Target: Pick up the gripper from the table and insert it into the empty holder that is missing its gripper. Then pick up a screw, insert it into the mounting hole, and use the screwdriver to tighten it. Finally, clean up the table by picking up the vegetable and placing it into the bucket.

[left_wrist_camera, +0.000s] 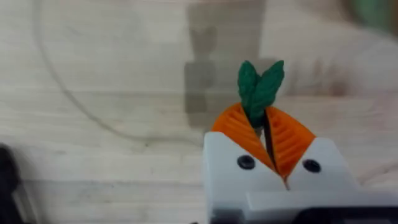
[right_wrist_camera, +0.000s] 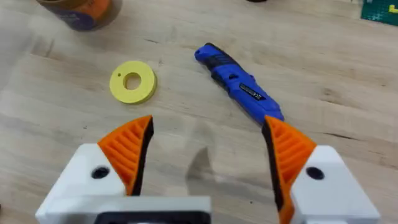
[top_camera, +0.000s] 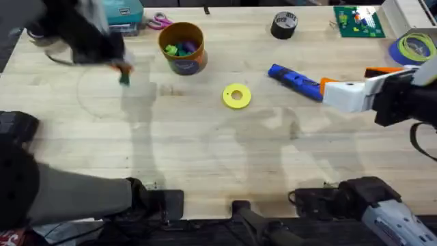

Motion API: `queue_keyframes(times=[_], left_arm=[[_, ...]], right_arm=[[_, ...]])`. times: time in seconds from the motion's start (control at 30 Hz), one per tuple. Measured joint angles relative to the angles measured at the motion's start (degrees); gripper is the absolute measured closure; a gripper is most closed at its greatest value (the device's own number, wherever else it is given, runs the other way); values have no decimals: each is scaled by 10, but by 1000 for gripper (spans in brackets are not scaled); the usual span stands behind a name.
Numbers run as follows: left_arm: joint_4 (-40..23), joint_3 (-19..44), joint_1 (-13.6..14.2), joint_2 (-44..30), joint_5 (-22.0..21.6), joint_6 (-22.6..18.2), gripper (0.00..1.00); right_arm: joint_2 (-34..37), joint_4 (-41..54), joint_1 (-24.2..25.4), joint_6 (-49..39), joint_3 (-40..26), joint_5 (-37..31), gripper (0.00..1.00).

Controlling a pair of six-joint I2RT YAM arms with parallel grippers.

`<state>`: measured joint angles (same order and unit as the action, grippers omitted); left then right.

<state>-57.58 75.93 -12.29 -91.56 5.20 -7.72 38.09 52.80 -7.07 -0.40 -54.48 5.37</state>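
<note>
The wooden desk (top_camera: 205, 150) carries it all, and both arms hover over it. The left pincer (left_wrist_camera: 268, 134) is clamped on the vegetable (left_wrist_camera: 260, 87), whose green leafy end sticks out past the orange pads; in the overhead view that arm is lifted and blurred, with the bucket (top_camera: 183, 48) a little off to its right. The right pincer (right_wrist_camera: 205, 155) is spread wide with nothing between its orange pads, and the blue screwdriver (right_wrist_camera: 239, 84) lies on the desk just ahead of it, near its right finger. A yellow ring (right_wrist_camera: 132, 82) sits ahead of its left finger, farther towards the bucket.

As I judge it, this is the clean-up stage: both pincers wear orange pads and dark screw heads show in the white mounts, so the fitting and screwing look done, though I cannot confirm how tight. What remains is carrying the vegetable over the bucket, which already holds some coloured bits, and dropping it in.

The screwdriver has a small black label, and the bucket a dark band, but neither is readable from here
</note>
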Motion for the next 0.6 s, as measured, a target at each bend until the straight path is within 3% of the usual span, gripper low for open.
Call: queue_keyframes(times=[0.23,0.4,0.6], left_arm=[[12,111,12,61,106,4,972],[42,115,64,48,151,6,972],[98,115,132,-18,156,10,972]], right_arm=[[0,0,0,0,0,0,5],[0,0,0,0,0,0,5],[0,0,0,0,0,0,5]])
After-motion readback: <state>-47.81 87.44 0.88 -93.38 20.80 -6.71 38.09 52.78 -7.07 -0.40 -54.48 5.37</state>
